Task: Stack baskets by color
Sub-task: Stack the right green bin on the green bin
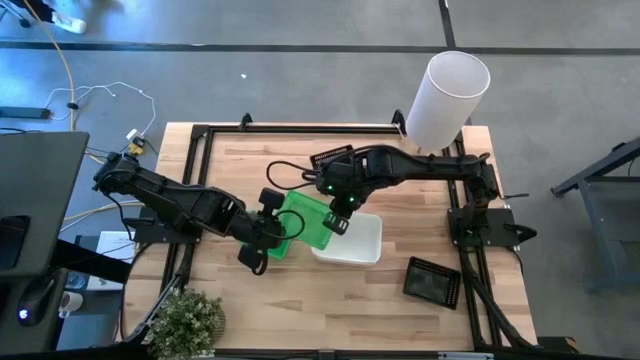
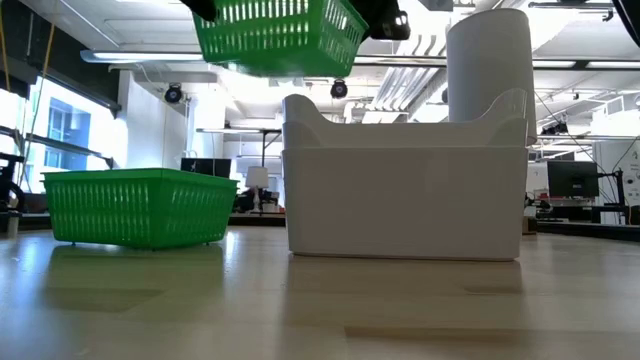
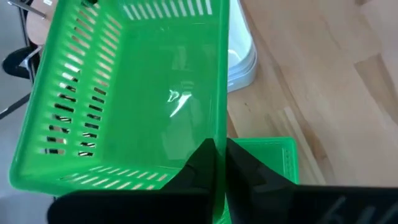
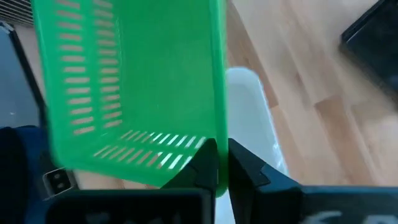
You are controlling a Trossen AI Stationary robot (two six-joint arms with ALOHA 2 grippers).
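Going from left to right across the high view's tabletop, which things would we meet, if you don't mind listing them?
Potted plant → left gripper → raised green basket → white basket → black basket.

Open-plan lab or office: monitors [image 2: 575,180], exposed ceiling ducts [image 2: 420,75], concrete floor [image 1: 300,90].

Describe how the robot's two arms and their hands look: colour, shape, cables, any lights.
Both arms are black and jointed, built of rounded tube segments. The left arm ends in a blocky black hand with two flat, tapered fingers. The right arm has a matching hand, with small green lights glowing near its wrist. A thin black cable loops by the left wrist.
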